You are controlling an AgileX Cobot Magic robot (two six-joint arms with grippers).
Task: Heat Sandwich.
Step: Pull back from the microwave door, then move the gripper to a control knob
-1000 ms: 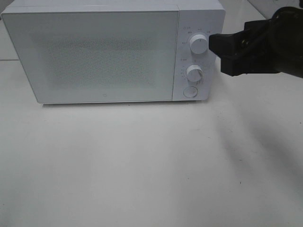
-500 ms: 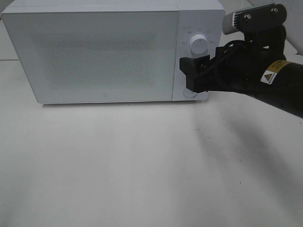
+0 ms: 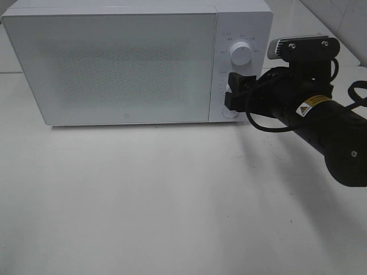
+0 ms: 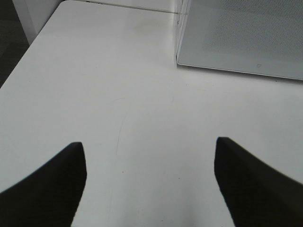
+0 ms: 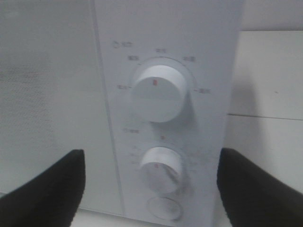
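Note:
No sandwich shows in any view. The white microwave point(image 3: 114, 63) stands at the back of the table with its door closed. My right gripper point(image 3: 235, 94) is open in front of the control panel, covering the lower knob in the high view, just below the upper knob point(image 3: 241, 54). In the right wrist view the right gripper point(image 5: 150, 152) brackets the lower knob point(image 5: 161, 169), with the upper knob point(image 5: 158, 92) above it. My left gripper point(image 4: 149, 142) is open over bare table, with the microwave's corner point(image 4: 246, 38) ahead of it.
A round button point(image 5: 163, 208) sits under the lower knob. The white tabletop point(image 3: 143, 195) stretches in front of the microwave. The table's edge point(image 4: 19, 56) runs well ahead of the left gripper.
My right arm has swung in from the right, going left and down from beside the upper knob to the front of the lower knob. The microwave stays closed.

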